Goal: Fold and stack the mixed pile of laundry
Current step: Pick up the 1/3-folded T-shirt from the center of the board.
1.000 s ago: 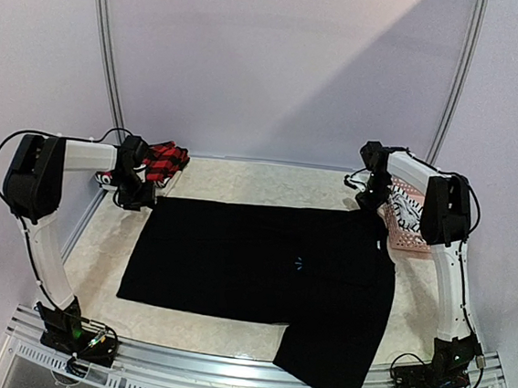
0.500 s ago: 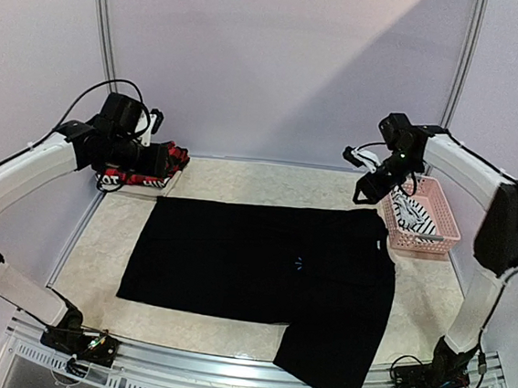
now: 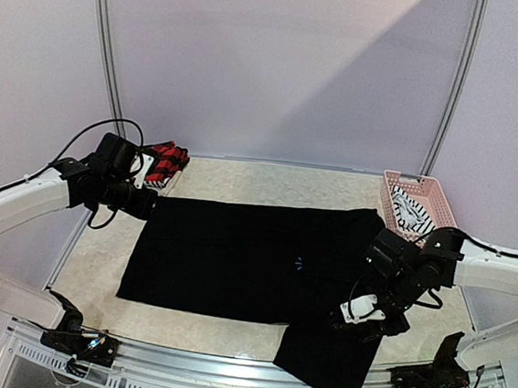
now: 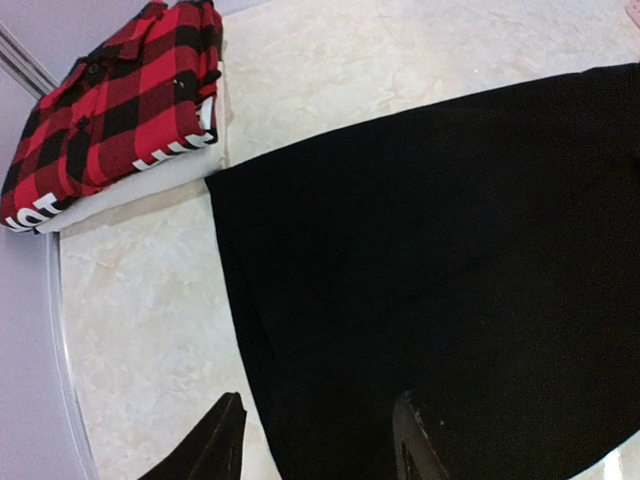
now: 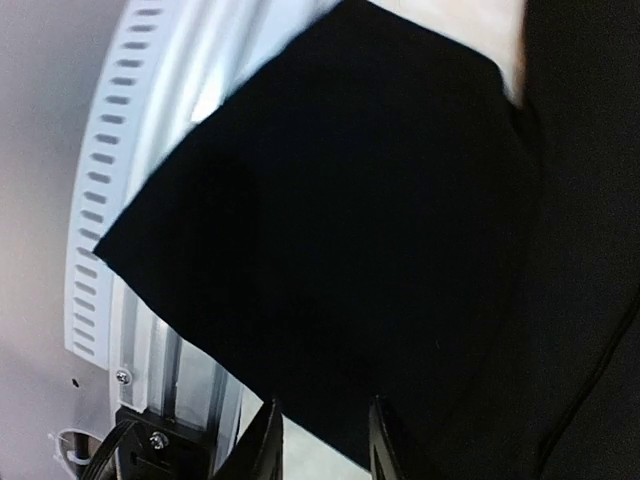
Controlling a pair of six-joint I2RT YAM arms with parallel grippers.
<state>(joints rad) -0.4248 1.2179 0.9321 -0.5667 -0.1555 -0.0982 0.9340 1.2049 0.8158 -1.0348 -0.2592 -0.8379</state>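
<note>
While the black T-shirt [image 3: 253,258] lies partly folded on the bench [image 3: 242,181], one sleeve [image 5: 330,230] draping over the near edge, the left hand [image 4: 318,445] and right hand [image 5: 322,440] hover open and empty, so folding is under way; each must next pinch an edge.

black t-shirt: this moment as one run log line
black T-shirt partly folded | left gripper open over its far-left corner | right gripper open over near sleeve | plaid piece folded, far left
</note>
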